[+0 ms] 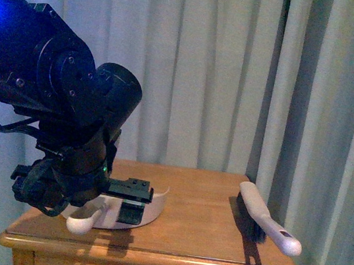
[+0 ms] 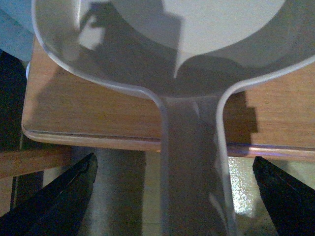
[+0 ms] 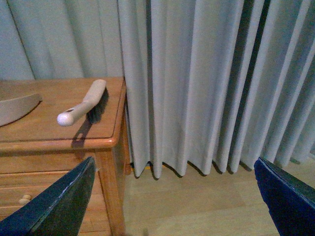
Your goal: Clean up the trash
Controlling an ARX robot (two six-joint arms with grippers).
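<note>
The trash, the small white paper wad, shows in none of the 3 views, so I cannot tell where it is.

The left gripper (image 2: 173, 158) hangs at the front left corner of the wooden table (image 1: 197, 222), low over a white dustpan (image 1: 155, 204). Its 2 dark fingers (image 2: 59, 206) stand wide apart, 1 on each side of the dustpan's handle (image 2: 192, 172), and neither touches it; the hand is open and holds nothing. In the left wrist view the handle runs out past the table's front edge, with the pan's curved wall lying on the wood. In the front view the handle's rounded end (image 1: 81, 223) points toward the table's front left.

On the right side of the table, well apart from the dustpan, lies a hand brush (image 1: 269, 219) with a white handle and black bristles, its handle end stopping short of the front right corner.

The right gripper (image 3: 174, 160) is off to the right of the table, over a light wooden floor (image 3: 197, 206). Its 2 fingers are spread wide with nothing between them. It does not show in the front view.

Pale curtains (image 1: 226, 73) hang behind the table.
</note>
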